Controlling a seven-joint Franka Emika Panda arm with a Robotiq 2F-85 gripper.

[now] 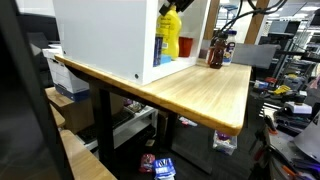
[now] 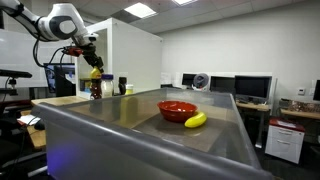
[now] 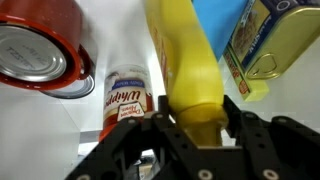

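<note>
at the open side of the white cabinet [image 1: 100, 40] on the counter [image 1: 200, 90], the tool [image 3: 197, 120] is clamped around a yellow bottle [image 3: 185, 60]; a red mug [image 3: 40, 50] and a small labelled jar [image 3: 125, 97] stand just beside it.

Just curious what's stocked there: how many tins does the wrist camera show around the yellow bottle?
3: a tin in a red mug upper left, a small labelled tin beside the yellow bottle, a rectangular tin at right. More may be hidden.
</note>
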